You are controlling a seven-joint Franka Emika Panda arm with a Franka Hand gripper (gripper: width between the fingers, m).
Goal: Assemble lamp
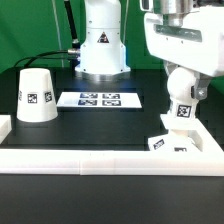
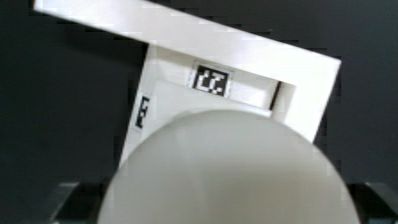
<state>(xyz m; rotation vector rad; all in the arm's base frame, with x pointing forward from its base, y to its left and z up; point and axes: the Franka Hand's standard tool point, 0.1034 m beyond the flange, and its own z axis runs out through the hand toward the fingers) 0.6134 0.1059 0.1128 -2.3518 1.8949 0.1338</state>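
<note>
My gripper (image 1: 181,84) is shut on the bulb (image 1: 182,106), gripping its round head with the tagged stem pointing down. The bulb is at the top of the small square base (image 1: 170,144), which sits at the exterior view's right, against the white wall. I cannot tell whether the stem touches the base. In the wrist view the bulb's round head (image 2: 222,165) fills the foreground between my dark fingers (image 2: 71,203), and the tagged base (image 2: 240,90) lies beyond it. The cone-shaped shade (image 1: 37,96) stands upright at the exterior view's left.
The marker board (image 1: 99,99) lies flat on the black table in front of the arm's base. A low white wall (image 1: 100,157) borders the table's front and right sides, and also shows in the wrist view (image 2: 178,25).
</note>
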